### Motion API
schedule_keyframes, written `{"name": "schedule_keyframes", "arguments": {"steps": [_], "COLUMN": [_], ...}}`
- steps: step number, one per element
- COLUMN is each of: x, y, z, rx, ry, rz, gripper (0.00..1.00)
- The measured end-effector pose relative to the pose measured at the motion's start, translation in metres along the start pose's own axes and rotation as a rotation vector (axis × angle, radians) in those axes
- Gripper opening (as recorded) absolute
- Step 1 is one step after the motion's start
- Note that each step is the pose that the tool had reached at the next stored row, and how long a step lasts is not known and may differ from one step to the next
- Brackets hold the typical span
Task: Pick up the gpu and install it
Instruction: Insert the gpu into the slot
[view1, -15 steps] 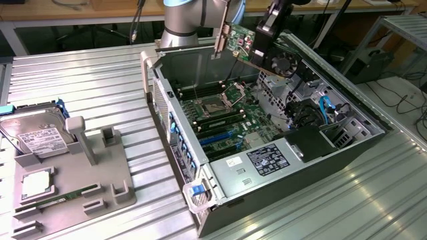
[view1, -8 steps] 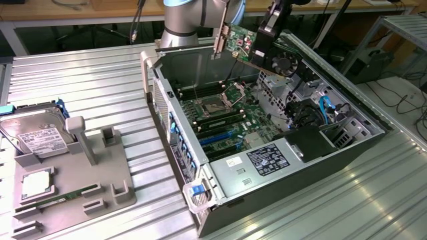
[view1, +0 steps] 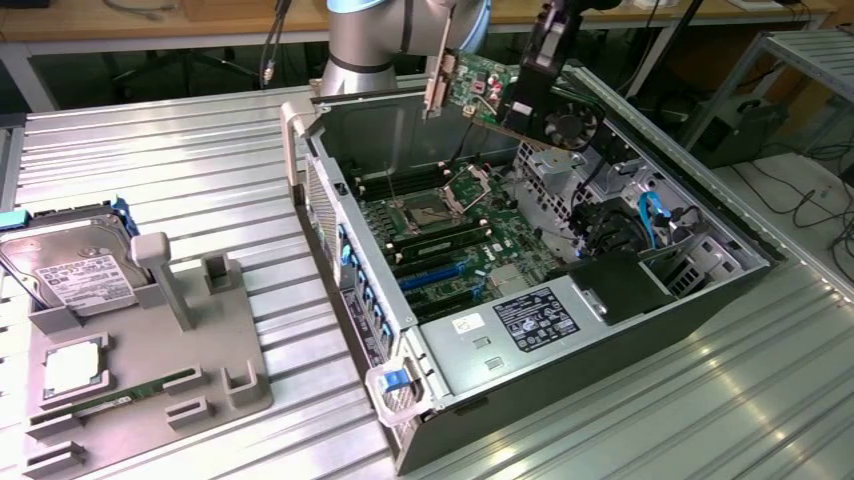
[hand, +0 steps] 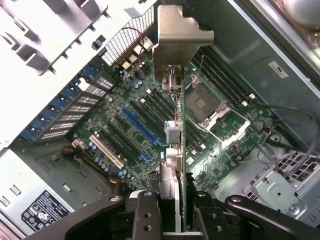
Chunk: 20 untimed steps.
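The gpu (view1: 497, 92), a green circuit card with a black fan and a silver end bracket, hangs in the air above the far end of the open computer case (view1: 694, 285). My gripper (view1: 537, 72) is shut on the card's upper edge. In the wrist view the gpu (hand: 181, 125) stands edge-on between my two black fingers (hand: 147, 212), bracket end at the top of the picture. Below it lie the motherboard (hand: 125, 135) and its long blue slot (hand: 142, 126), and the card is well clear of both.
A grey fixture tray (view1: 200, 350) at the exterior view's left holds a silver hard drive (view1: 74, 270), a processor chip (view1: 74, 365) and a green memory stick (view1: 127, 392). Cables and a blue lead (view1: 651, 212) crowd the case's far side. The ribbed metal table (view1: 174, 160) surrounds it.
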<state>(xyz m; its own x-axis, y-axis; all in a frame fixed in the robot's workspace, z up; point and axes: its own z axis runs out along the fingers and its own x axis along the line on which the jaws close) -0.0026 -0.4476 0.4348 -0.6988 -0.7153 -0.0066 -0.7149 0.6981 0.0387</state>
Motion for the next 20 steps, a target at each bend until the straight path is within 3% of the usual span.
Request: {"name": "schedule_keyframes", "arguments": {"steps": [20], "x": [0.0001], "y": [-0.0001], "z": [0.0000], "rx": [-0.0012], "ry": [0.0071], "rz": [-0.182], "gripper": [0.29]}}
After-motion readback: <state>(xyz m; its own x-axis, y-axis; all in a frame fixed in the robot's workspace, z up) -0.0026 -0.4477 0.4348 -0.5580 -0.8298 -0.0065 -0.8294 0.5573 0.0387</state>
